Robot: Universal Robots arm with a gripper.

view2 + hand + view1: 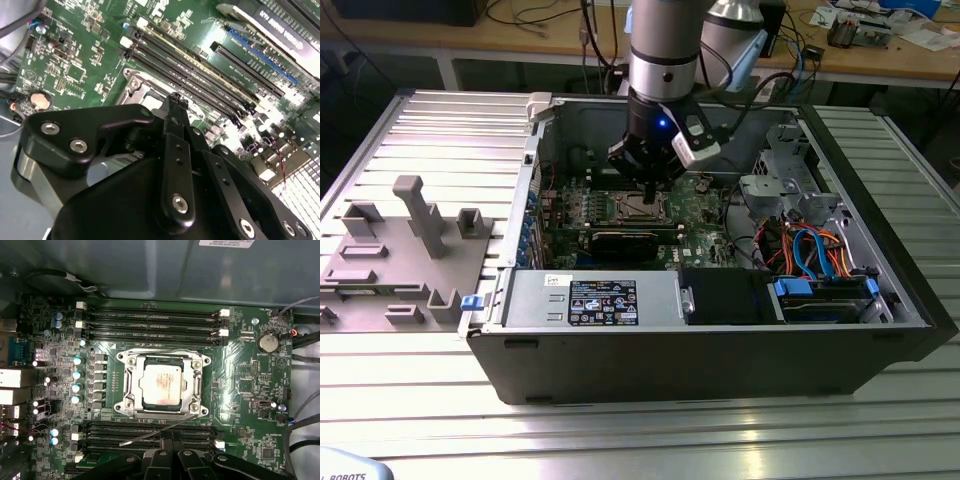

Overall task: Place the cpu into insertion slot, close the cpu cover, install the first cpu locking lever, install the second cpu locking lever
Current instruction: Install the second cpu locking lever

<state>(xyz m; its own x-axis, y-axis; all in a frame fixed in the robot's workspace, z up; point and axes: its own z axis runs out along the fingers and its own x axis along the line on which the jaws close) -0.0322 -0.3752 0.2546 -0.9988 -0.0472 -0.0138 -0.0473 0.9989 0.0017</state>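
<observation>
In the first wrist view the cpu [161, 386] lies flat in the insertion slot [123, 406] on the green board. The silvery cpu cover [195, 385] is down around it. One thin locking lever [160, 431] juts out at a slant over the memory slots beside the socket. Another wire lever [165, 350] lies along the socket's opposite edge. My gripper [172, 456] hangs just above the board by the slanted lever's side, fingers together and holding nothing. In the exterior view the gripper [650, 186] stands over the socket [642, 207]. The second wrist view shows the fingertips [175, 99] close to the socket's corner [136, 84].
Long black memory slots [150, 320] flank the socket on two sides. A black expansion card [620, 243], a drive cage [775, 180] and coloured cables [810, 250] crowd the open case. A grey fixture block [405, 250] lies on the table at the exterior view's left.
</observation>
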